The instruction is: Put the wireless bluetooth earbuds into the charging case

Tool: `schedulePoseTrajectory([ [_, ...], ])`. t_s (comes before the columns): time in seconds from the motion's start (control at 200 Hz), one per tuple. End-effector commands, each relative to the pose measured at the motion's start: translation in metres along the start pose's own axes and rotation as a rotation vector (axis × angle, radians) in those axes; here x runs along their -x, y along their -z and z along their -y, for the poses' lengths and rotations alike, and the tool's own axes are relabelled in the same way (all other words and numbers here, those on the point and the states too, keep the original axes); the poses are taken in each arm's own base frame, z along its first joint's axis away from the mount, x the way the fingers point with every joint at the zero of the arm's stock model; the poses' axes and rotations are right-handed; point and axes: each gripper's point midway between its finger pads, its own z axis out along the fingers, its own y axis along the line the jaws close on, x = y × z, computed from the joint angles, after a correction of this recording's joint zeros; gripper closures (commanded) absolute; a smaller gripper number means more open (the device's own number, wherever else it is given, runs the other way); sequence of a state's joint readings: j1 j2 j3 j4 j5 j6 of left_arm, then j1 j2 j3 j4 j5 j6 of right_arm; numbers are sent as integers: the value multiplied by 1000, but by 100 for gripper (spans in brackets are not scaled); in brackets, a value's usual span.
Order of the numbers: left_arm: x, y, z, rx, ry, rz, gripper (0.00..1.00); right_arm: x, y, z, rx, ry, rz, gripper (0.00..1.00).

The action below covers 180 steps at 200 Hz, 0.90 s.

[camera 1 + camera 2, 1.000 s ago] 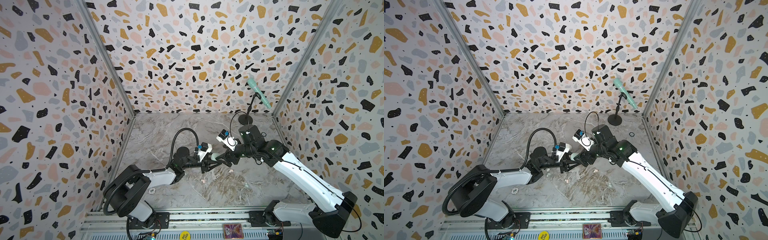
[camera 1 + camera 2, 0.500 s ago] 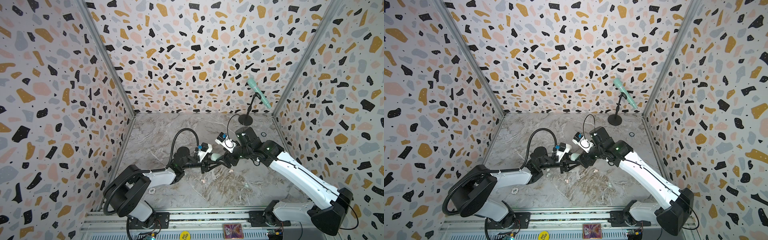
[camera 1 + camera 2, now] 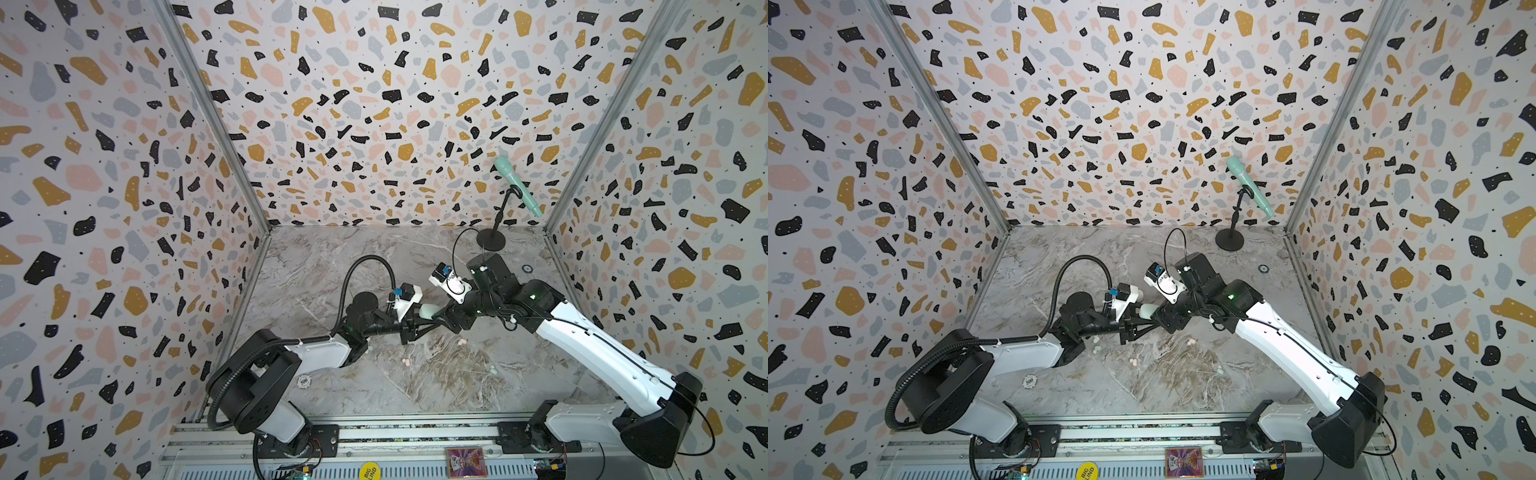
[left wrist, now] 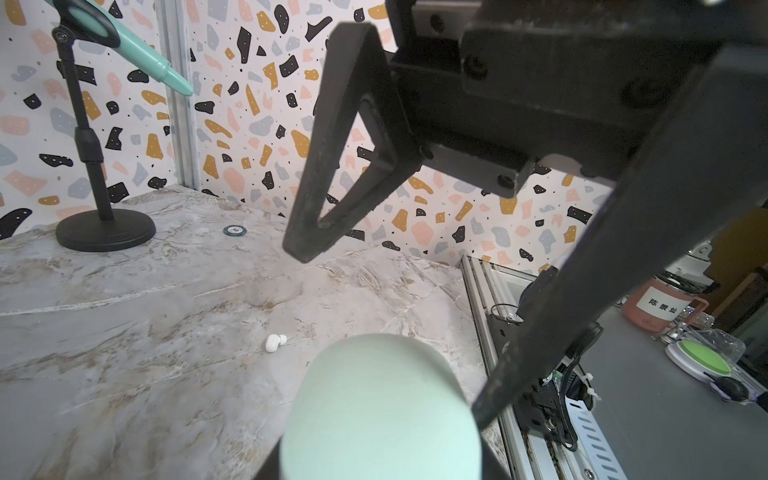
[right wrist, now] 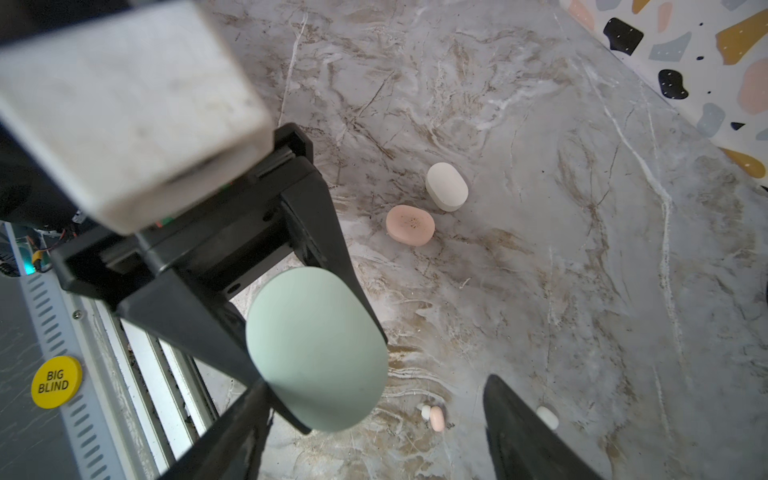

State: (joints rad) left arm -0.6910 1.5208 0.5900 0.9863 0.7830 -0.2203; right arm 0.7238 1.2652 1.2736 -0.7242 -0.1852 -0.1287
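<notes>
My left gripper (image 3: pixel 415 318) is shut on a mint green charging case (image 3: pixel 428 311), closed and lifted above the marble floor; the case is at the bottom middle of the left wrist view (image 4: pixel 380 407). My right gripper (image 5: pixel 374 384) is open around that case (image 5: pixel 316 349): one finger (image 5: pixel 232 436) is against it, the other finger (image 5: pixel 523 436) stands apart. Earbuds lie loose on the floor: a pink one (image 5: pixel 435 417), a white one (image 5: pixel 546 417) and another white one (image 4: pixel 274 343). In both top views small earbuds (image 3: pixel 461 342) (image 3: pixel 1134 362) dot the floor below the grippers.
A pink case (image 5: pixel 410 225) and a white case (image 5: pixel 446 186) lie closed, side by side on the floor. A mint microphone (image 3: pixel 517 187) on a black stand (image 3: pixel 491 240) is at the back right. Poker chips (image 3: pixel 304 380) (image 3: pixel 527 268) lie on the floor. Terrazzo walls enclose three sides.
My right gripper has slid left, bringing its fingers around the mint case, and its jaws have narrowed slightly. The left arm and the case have stayed still.
</notes>
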Motion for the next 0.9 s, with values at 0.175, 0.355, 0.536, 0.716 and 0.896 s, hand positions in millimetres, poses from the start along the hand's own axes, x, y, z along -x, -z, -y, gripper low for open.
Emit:
schedulePoseTrajectory([
  [0.175, 30, -1, 20, -82, -115, 66, 63, 29, 12, 30, -128, -41, 82, 20],
  [0.355, 31, -1, 20, -82, -118, 66, 63, 32, 15, 37, -143, -60, 90, 20],
  [0.536, 31, -2, 20, -85, -117, 65, 63, 34, 18, 40, -146, -74, 99, 19],
  [0.716, 32, -2, 19, -80, -112, 66, 63, 36, 22, 36, -121, -79, 104, 14],
  [0.896, 33, 0, 14, -59, -93, 71, 62, 37, 32, 31, -75, -113, 113, 3],
])
